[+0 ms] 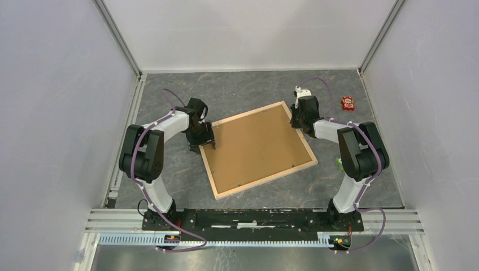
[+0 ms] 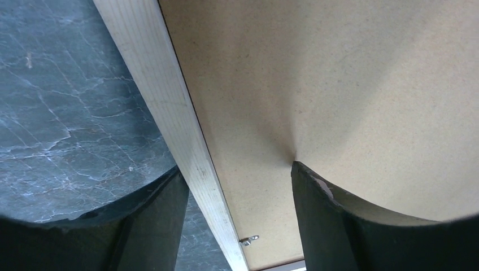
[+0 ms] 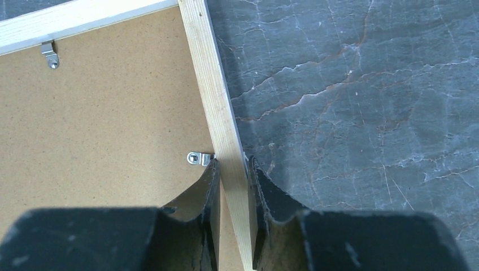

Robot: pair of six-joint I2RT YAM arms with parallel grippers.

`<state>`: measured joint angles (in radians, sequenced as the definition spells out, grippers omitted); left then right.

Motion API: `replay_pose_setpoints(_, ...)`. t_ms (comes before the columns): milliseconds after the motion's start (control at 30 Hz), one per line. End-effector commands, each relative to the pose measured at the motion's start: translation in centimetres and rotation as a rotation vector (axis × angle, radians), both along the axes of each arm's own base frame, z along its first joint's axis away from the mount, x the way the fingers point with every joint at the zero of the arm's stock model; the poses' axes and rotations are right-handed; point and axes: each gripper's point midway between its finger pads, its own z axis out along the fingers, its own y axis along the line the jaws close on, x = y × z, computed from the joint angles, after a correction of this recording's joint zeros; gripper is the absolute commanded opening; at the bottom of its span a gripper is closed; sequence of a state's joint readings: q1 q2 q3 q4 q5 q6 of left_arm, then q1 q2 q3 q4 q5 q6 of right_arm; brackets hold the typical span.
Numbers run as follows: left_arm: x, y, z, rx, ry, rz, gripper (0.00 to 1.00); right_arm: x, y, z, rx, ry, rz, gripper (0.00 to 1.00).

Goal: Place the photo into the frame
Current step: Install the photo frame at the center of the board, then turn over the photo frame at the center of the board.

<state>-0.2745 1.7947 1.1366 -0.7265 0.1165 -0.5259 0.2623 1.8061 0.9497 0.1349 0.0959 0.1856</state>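
The frame (image 1: 248, 113), pale wood with narrow rails, lies face down and skewed on the dark marble table, with a brown backing board (image 1: 257, 148) filling it. The photo is out of view. My left gripper (image 1: 204, 140) stands open astride the frame's left rail (image 2: 169, 113), one finger over the table and the other on the backing board (image 2: 339, 84). In its own view the left gripper (image 2: 236, 167) is wider than the rail. My right gripper (image 1: 296, 125) is at the right rail near the far corner. There the right gripper (image 3: 233, 161) is shut on the rail (image 3: 212, 84).
Small metal clips (image 3: 197, 158) sit along the frame's inner edge, one just beside my right finger, another (image 2: 248, 241) near my left gripper. A small red object (image 1: 348, 103) lies at the back right. Something green (image 1: 339, 164) shows by the right arm. Walls close in the table.
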Motion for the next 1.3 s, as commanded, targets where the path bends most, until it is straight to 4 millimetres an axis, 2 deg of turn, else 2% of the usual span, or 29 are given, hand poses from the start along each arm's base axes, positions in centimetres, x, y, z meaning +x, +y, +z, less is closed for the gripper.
replay_pose_setpoints(0, 3.0, -0.9, 4.2, -0.065, -0.25, -0.107, 0.74, -1.0, -0.3, -0.5, 0.008, 0.031, -0.037, 0.13)
replay_pose_setpoints(33, 3.2, -1.1, 5.4, -0.078, -0.301, -0.116, 0.76, -1.1, -0.5, 0.1, -0.008, 0.044, -0.04, 0.26)
replay_pose_setpoints(67, 3.1, -1.2, 6.2, -0.093, -0.339, -0.128, 0.77, -1.5, -1.0, 0.8, -0.035, 0.065, -0.049, 0.43)
replay_pose_setpoints(133, 3.1, -1.3, 8.5, -0.121, -0.435, -0.136, 0.78, -2.8, -2.3, 2.2, -0.088, 0.107, -0.08, 0.62)
replay_pose_setpoints(233, 2.5, -1.7, 11.7, -0.167, -0.54, -0.148, 0.81, -6.0, -4.1, 3.4, -0.14, 0.198, -0.153, 0.7)
replay_pose_setpoints(333, 1.3, -3.3, 13.6, -0.259, -0.591, -0.204, 0.81, -10.2, -4.9, 3.0, -0.037, 0.22, -0.313, 0.72)
replay_pose_setpoints(433, -0.1, -5.9, 14.8, -0.362, -0.657, -0.299, 0.82, -14.2, -4.5, 2.2, 0.098, 0.27, -0.416, 0.72)
replay_pose_setpoints(600, -3.0, -10.7, 14.8, -0.38, -0.692, -0.479, 0.83, -18.2, -4.0, 1.3, 0.243, 0.33, -0.545, 0.73)
replay_pose_setpoints(733, -5.9, -14.9, 14.2, -0.371, -0.694, -0.635, 0.87, -19.4, -3.0, 0.3, 0.388, 0.307, -0.587, 0.71)
replay_pose_setpoints(867, -8.3, -18.0, 12.8, -0.274, -0.686, -0.772, 0.88, -20.8, -2.8, -1.1, 0.417, 0.352, -0.632, 0.67)
replay_pose_setpoints(1033, -10.7, -20.7, 11.2, -0.138, -0.679, -0.928, 0.88, -21.8, -3.3, -1.4, 0.385, 0.384, -0.658, 0.63)
replay_pose_setpoints(1167, -11.8, -22.4, 10.1, -0.065, -0.668, -1.012, 0.88, -22.4, -3.8, -1.7, 0.373, 0.378, -0.664, 0.62)
replay_pose_setpoints(1267, -12.3, -23.4, 10.0, -0.046, -0.671, -1.045, 0.88, -22.8, -3.6, -1.6, 0.376, 0.384, -0.647, 0.62)
